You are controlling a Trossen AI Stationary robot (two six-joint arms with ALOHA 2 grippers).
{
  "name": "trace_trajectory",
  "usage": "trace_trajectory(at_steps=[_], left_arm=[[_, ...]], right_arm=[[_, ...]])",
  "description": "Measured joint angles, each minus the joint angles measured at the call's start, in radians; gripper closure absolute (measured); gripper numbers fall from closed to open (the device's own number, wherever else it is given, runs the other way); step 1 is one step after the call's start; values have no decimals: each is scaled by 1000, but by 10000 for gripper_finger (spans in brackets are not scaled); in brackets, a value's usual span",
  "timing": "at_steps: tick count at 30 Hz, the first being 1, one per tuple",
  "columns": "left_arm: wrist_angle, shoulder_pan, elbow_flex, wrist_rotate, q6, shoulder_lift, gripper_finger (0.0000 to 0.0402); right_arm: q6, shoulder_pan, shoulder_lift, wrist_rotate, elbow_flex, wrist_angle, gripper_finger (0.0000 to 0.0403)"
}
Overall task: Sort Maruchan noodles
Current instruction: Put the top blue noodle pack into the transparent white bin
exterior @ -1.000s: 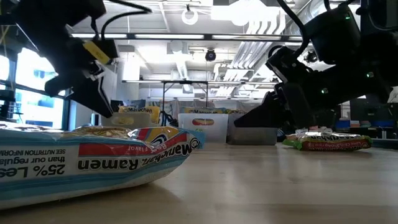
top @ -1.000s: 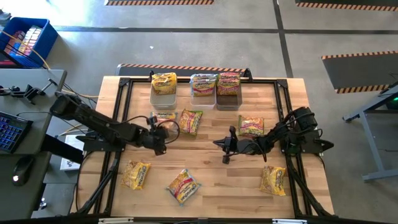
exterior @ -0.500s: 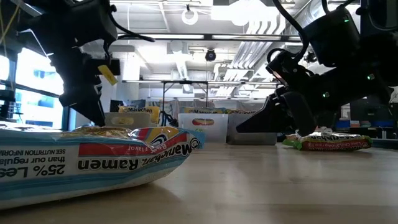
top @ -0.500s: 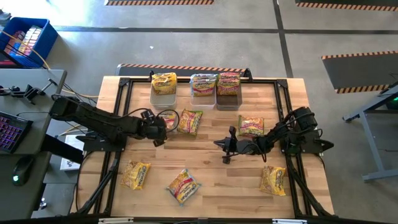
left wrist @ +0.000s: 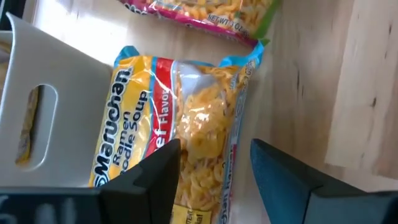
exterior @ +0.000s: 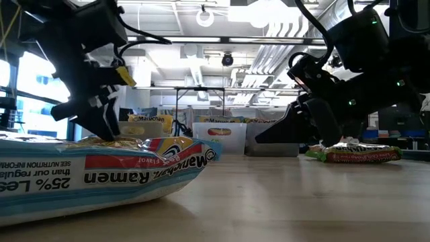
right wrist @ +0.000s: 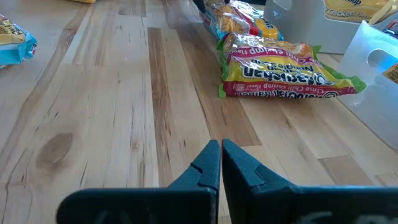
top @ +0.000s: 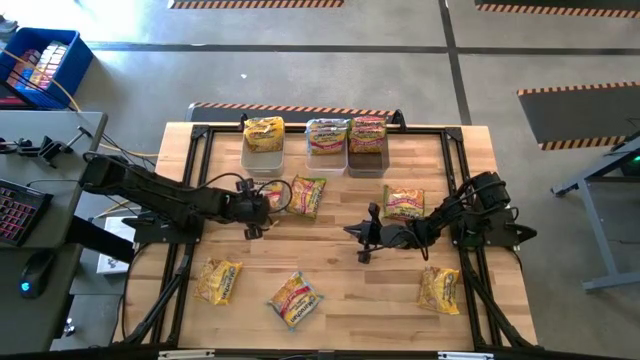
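Two arms low, left pincer (left wrist: 214,165) spread over yellow packet (left wrist: 174,124)

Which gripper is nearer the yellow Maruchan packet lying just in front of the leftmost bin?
Left. The left gripper hangs right over that yellow packet, fingers open astride it. The right gripper sits shut at mid-table, well off to the packet's right.

High view looks straight down on the pale wooden bench (top: 330,260); low view sits level at its surface; left wrist view looks closely at packets; right wrist view looks across mostly bare bench.
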Motion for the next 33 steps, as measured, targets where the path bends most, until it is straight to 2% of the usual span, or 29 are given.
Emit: trace_trajectory(at_steps=[4, 12, 19, 21, 25, 28, 33], left_arm=[[7, -2, -2, -32, 14, 6, 233], [53, 5, 2, -32, 80, 73, 335], [67, -32, 23, -67, 130, 115, 381], [48, -58, 37, -29, 131, 115, 396], [43, -122, 60, 81, 107, 113, 401], [45, -185, 63, 71, 61, 113, 401], [76, -280, 62, 22, -16, 136, 401]], right_arm=[[0, 0, 0, 0, 0, 0, 402], [0, 0, 0, 0, 0, 0, 402], [0, 0, 0, 0, 0, 0, 402], [2, 0, 0, 0, 0, 0, 402], [21, 0, 0, -43, 0, 0, 402], [55, 0, 0, -131, 0, 0, 402], [178, -17, 0, -166, 38, -6, 398]])
